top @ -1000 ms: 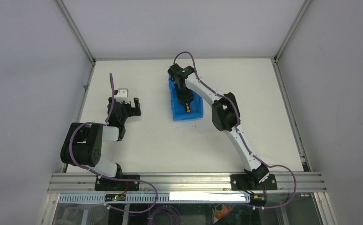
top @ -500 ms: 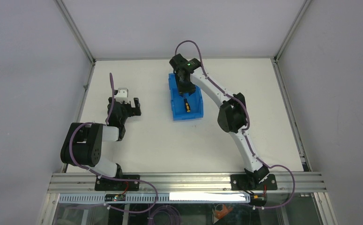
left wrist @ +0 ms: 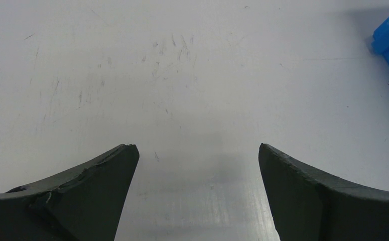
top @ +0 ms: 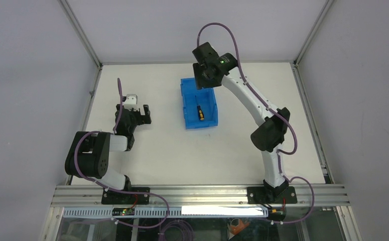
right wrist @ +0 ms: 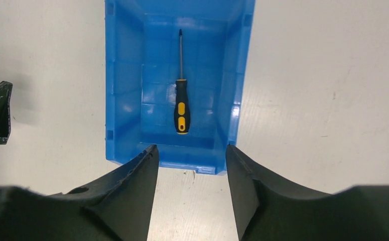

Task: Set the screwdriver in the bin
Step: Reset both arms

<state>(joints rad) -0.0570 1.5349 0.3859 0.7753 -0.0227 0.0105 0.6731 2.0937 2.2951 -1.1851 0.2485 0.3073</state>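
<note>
Gaping wide and empty, the black left gripper (left wrist: pixel 196 150) sits at nine o'clock of the rectangular translucent blue plastic bin (right wrist: pixel 113 90). Inside lies the small yellow-and-black-handled screwdriver (right wrist: pixel 181 103), tip toward twelve o'clock, where the right gripper (right wrist: pixel 192 150) hovers, parted, holding nothing.

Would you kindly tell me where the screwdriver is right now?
The screwdriver lies flat inside the bin, near its middle, held by nothing. In the top view the bin sits mid-width on the far half of the table.
</note>
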